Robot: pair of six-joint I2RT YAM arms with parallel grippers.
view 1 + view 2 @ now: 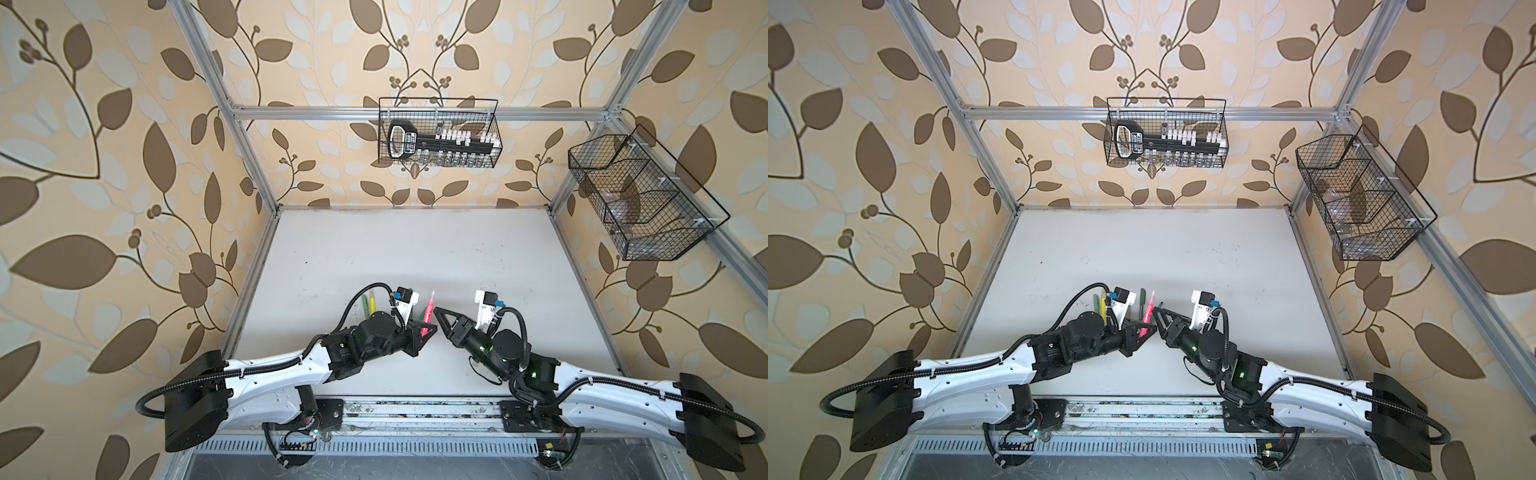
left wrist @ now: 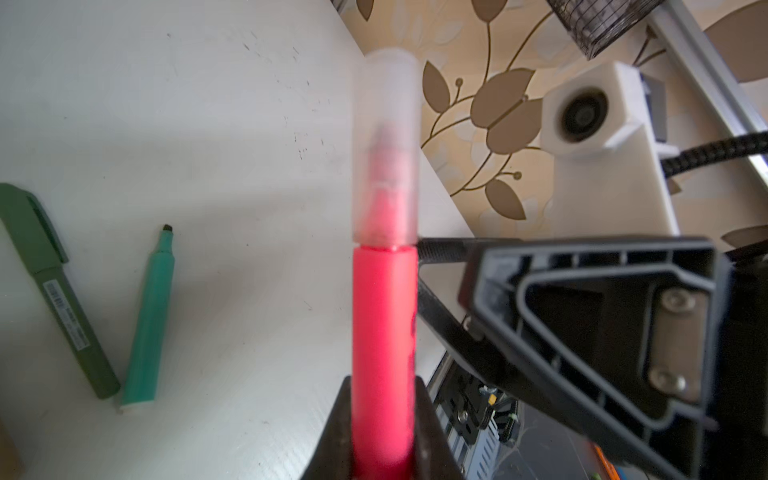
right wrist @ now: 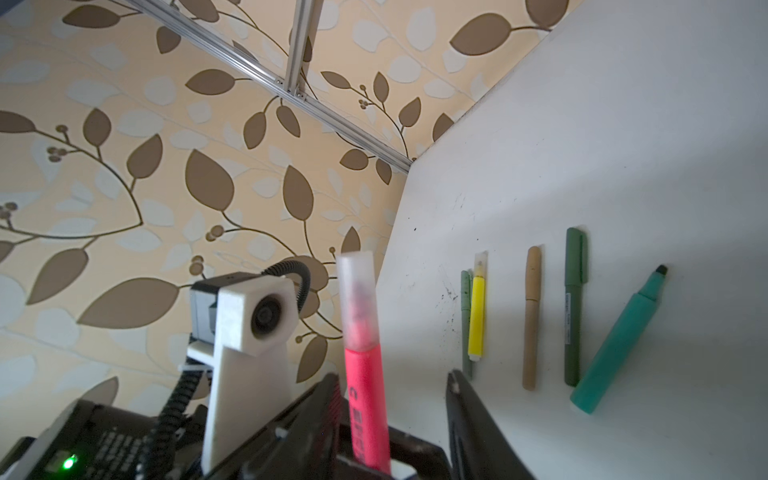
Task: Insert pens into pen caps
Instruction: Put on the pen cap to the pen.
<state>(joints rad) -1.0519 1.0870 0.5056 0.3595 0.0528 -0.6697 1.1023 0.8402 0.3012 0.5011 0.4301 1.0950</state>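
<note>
- Counting the pens gives six: one pink marker (image 2: 384,324) is held up and five lie on the table (image 3: 582,145).
- The five lie in a loose row beside the left wrist. They are a grey-green pen (image 3: 465,316), a yellow marker (image 3: 476,320) just beside it, a tan pen (image 3: 530,328), a dark green pen (image 3: 574,311) and a green marker (image 3: 619,340) that is tilted off the others' line.
- Two see-through caps show. One clear cap (image 2: 386,145) sits on the pink marker's nose, down to the barrel's shoulder, and a second is on the yellow marker.
- The dark green pen wears a clip cap. The green marker is bare, with its dark chisel tip exposed.
- Two arms reach in from the near rail, the left arm (image 1: 270,374) and the right arm (image 1: 582,386). Both bend inward, so their tips meet near the middle of the table in both top views.
- The left gripper (image 2: 383,399) is clamped on the pink marker's lower barrel, and the capped end points toward the far side.
- The right gripper (image 3: 394,378) has its jaws standing apart, one on each side of the pink marker. One finger is close against it and the other is clear of it, so nothing is gripped.
- The markers are thick, glossy plastic, and the pens are slim and matte.
- The cap is frosted, and the red tip shows dimly through it.
- The table is a flat white board with dark scuffs and specks.
- The gripper fingers are black, ribbed triangles.
</note>
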